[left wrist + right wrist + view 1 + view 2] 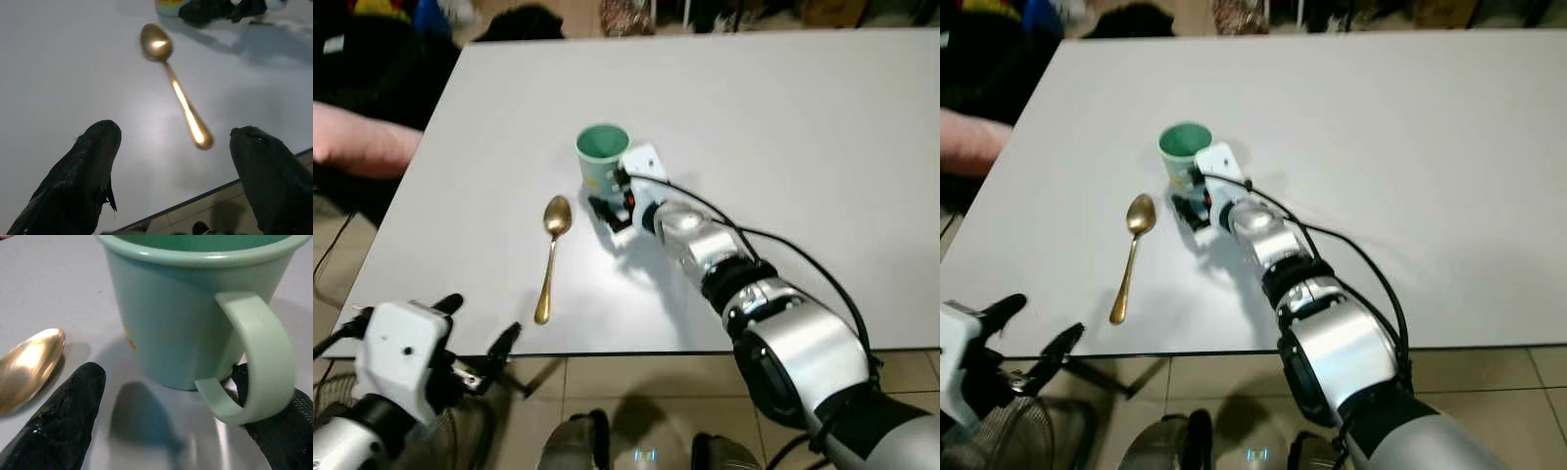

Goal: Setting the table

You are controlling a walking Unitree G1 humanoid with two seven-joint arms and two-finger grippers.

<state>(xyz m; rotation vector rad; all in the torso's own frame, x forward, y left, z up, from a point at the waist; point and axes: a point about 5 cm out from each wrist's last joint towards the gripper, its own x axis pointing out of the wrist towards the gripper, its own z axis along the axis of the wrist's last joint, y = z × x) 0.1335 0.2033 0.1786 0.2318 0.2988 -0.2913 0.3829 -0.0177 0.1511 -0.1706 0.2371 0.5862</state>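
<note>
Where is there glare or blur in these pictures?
In the left wrist view, a bright glare streak runs along the spoon handle and bowl, and the table reflects a soft white patch. In the right wrist view, the nearby mug handle and the spoon look soft. The left eye view is fairly sharp.

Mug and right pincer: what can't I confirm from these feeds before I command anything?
- Mug: right wrist view cuts off its rim and inside; any contents unknown.
- Right pincer: head views too small to show contact; wrist view hides one finger behind the handle.
- Spoon: bowl cut by the wrist view's edge.
</note>
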